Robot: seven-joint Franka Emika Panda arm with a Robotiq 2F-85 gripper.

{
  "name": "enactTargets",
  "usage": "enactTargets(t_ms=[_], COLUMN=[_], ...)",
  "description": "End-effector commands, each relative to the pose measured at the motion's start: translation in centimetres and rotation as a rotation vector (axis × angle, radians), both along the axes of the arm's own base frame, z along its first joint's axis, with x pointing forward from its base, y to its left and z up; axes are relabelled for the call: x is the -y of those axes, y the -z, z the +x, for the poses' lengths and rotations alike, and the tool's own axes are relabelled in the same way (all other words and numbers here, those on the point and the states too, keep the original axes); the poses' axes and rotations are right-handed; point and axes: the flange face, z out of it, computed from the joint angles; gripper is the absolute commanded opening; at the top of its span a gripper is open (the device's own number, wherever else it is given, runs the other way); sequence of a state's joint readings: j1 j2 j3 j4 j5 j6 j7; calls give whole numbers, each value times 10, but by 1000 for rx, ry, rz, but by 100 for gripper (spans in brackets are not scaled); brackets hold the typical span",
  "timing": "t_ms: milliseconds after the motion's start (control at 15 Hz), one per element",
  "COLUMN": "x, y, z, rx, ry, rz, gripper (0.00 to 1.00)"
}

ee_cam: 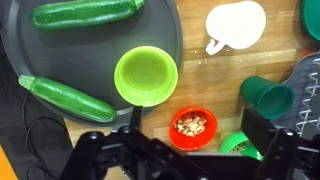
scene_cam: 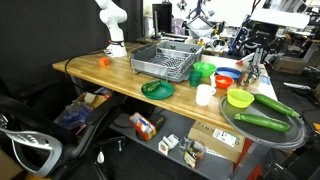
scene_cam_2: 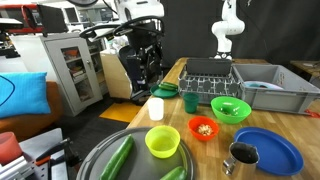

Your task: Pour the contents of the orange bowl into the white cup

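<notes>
Orange bowl (ee_cam: 193,125) upright, contents inside, not yet gripped. Gripper (ee_cam: 185,158) hovers to the side of it, jaws spread wide, probably lining up rim grasp. White cup (scene_cam_2: 155,108) stands apart, ready for pour.

Oblique exteriors; wrist above yellow-green bowl

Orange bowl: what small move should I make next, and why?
Probably move the gripper over the orange bowl to grasp its rim: in the wrist view it is open, empty and to the side of that bowl, whose contents are not yet in the white cup.
</notes>
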State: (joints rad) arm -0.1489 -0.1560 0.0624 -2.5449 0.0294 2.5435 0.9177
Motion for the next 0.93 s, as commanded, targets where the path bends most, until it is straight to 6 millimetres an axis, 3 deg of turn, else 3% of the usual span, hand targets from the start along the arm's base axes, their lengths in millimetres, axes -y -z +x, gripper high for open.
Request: enactTargets(t_ms=[0,133,400,667,867], x=[3,13,52,95,112], y=[3,11,37,66,93], z=[3,10,35,66,83], rx=[-17,-20,34,138,124], ry=[26,105,308,338,329], rz=[19,45,111,44,22], gripper=[100,100,100,100,100])
